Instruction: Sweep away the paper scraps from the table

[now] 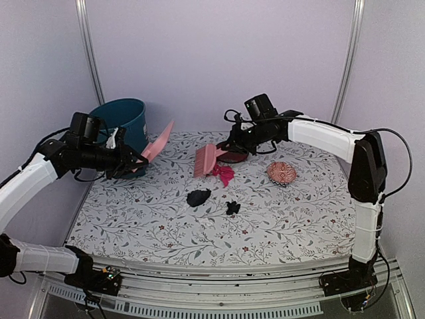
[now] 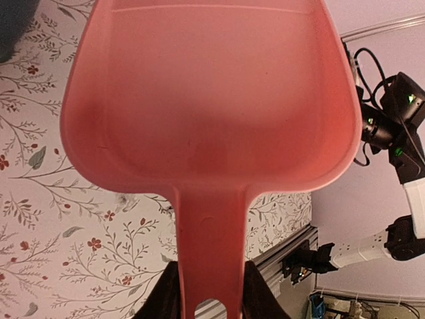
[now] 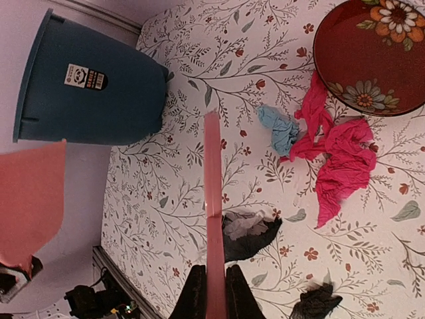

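paper scraps litter a flower-patterned bench where a two-armed robot has its cleaning tools in hand. the left jaws are clamped on the handle of a pink dustpan, held up near a blue bin at the far left of the bench; the pan looks empty. the right jaws are closed tight on the handle of a pink brush, whose head is at mid-bench, just beside a dark-red plate.

the scraps lie in a loose group in the middle of the bench. a hot pink tangle sits just beside the plate's rim with a light blue bit next to it. a larger black clump and a smaller black clump lie nearer the robot. a patterned pink dish stands to the right, apart from them.

the scraps look feather-light, soft and crumpled. they seem likely to roll, snag or flutter under the bristles rather than slide as one. they call for herding, not pinching: low, gentle strokes from behind each clump toward the pan, with care beside the plate.
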`<state>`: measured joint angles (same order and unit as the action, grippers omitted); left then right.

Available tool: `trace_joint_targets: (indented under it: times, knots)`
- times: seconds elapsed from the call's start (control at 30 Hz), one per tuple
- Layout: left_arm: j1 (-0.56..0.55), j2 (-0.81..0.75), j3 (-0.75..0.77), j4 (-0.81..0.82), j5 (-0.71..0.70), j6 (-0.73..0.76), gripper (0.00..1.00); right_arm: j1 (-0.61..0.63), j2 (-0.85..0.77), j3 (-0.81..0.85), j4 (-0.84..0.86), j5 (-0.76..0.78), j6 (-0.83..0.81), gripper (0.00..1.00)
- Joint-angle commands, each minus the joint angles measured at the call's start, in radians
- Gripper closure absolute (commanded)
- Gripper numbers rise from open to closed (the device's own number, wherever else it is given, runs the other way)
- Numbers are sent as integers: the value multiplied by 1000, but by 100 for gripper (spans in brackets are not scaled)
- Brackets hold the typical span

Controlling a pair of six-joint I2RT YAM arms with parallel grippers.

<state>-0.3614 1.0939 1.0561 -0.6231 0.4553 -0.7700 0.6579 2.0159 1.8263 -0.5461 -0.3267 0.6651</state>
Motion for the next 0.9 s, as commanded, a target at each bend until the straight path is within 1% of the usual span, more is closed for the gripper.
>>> trace_joint_targets:
  times: [0.0, 0.1, 0.23, 0.4, 0.6, 0.73, 0.8, 0.87]
  knots:
    - [-64, -34, -10, -85, -79, 60, 96, -39, 103, 39, 220, -73, 232, 99]
    - [-93, -44, -9, -120, -96, 68, 96, -58, 158, 28, 254, -74, 334, 99]
    - [-114, -61, -13, -153, -108, 75, 96, -78, 172, -36, 302, -49, 400, 99]
    - [-123, -77, -36, -163, -104, 85, 96, -89, 100, -241, 363, -45, 513, 99]
    - [-125, -47, -43, -152, -100, 114, 96, -89, -66, -562, 421, -82, 629, 99]
    - [-128, -17, -52, -134, -95, 135, 96, -89, -243, -761, 410, -60, 657, 98]
    - [-129, -2, -68, -123, -95, 149, 95, -90, -345, -833, 403, -48, 660, 98]
    - [-132, 14, -84, -120, -102, 165, 95, -90, -421, -858, 415, -51, 621, 98]
